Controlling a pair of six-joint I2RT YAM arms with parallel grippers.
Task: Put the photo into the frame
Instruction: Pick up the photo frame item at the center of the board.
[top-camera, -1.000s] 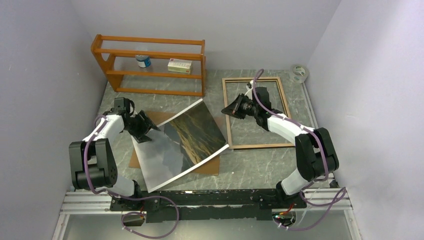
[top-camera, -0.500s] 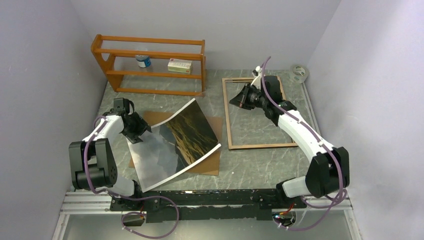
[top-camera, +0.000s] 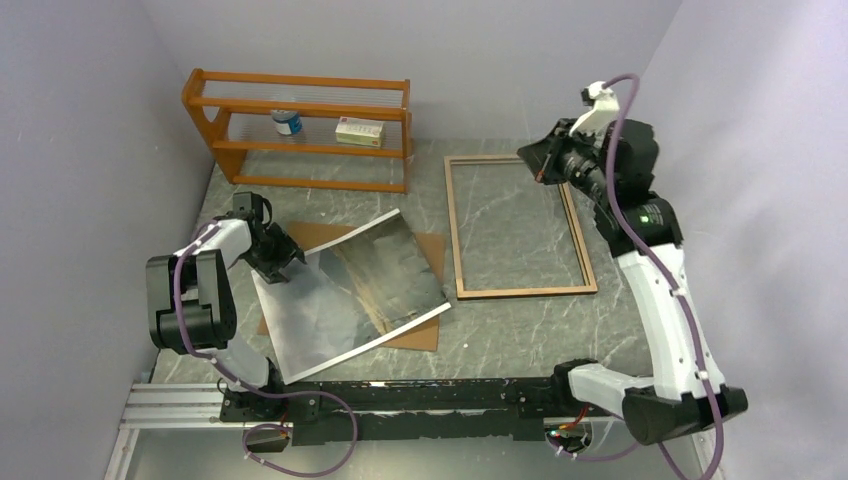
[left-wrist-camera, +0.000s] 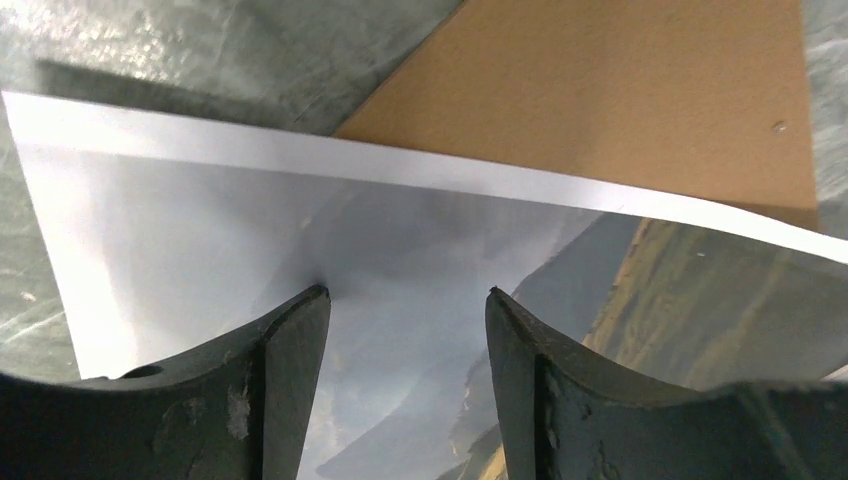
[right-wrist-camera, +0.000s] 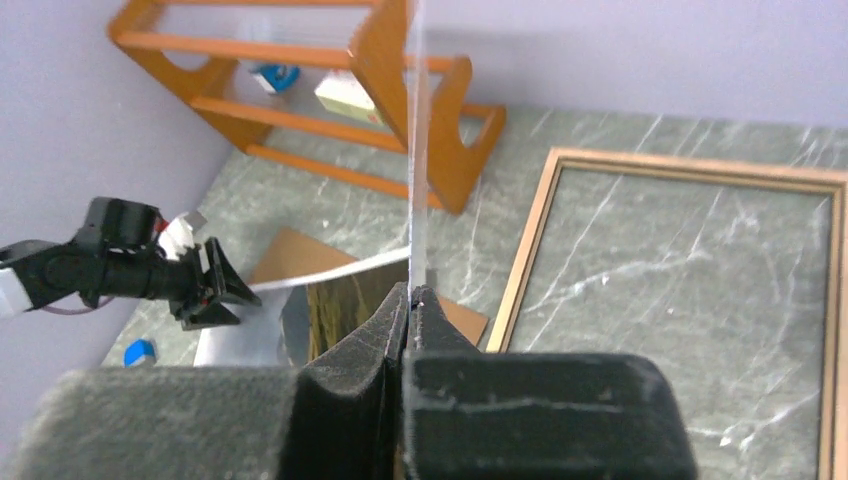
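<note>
Lilac walls (top-camera: 90, 130), marbled grey table (top-camera: 520, 335)

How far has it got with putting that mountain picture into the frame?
Early days. Done: the frame lies empty on the table, wood-coloured side up. In hand: the right pincer is shut on a clear sheet, held upright; the left pincer hangs open over the photo, which lies partly on a brown board beside the frame. Left: getting the photo into the frame.

Backing board (top-camera: 422, 335) mostly under photo (top-camera: 350, 295), clear sheet (right-wrist-camera: 417, 150) in my right fingers (right-wrist-camera: 350, 385) edge-on, only a thin line, box (top-camera: 359, 132) label unreadable.
</note>
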